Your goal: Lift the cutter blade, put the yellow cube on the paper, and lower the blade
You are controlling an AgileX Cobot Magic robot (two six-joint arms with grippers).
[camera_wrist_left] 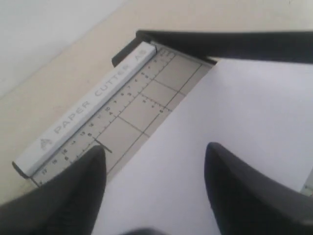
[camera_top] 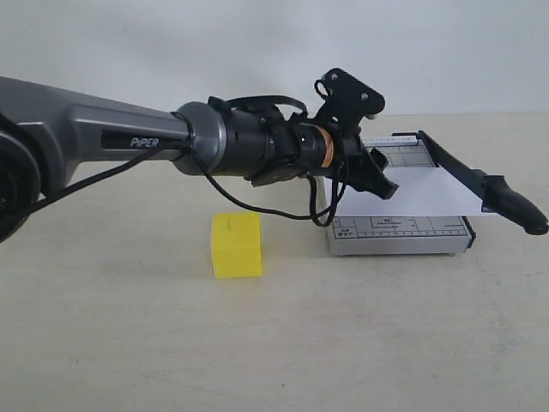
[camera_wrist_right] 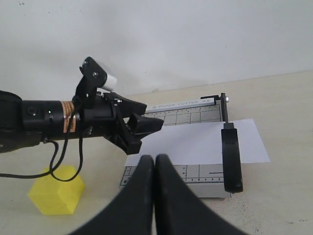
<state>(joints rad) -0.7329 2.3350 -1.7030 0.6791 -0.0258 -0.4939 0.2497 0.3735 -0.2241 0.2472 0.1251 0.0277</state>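
The yellow cube (camera_top: 236,245) sits on the table left of the grey cutter base (camera_top: 399,233), and it also shows in the right wrist view (camera_wrist_right: 56,190). The white paper (camera_top: 429,193) lies across the base, running under the cutter blade (camera_top: 480,180). The blade is raised, angled up off the base's right edge. My left gripper (camera_top: 382,176) hovers over the paper's left part, open and empty, its fingertips (camera_wrist_left: 93,161) wide apart above the paper (camera_wrist_left: 234,112). My right gripper (camera_wrist_right: 155,164) is shut on nothing, held back from the cutter facing the blade handle (camera_wrist_right: 231,156).
The left arm (camera_top: 129,137) stretches across the table above the cube, with a cable (camera_top: 257,206) hanging below it. A pale wall stands behind the table. The base's ruler bar (camera_wrist_left: 93,105) runs along its far edge.
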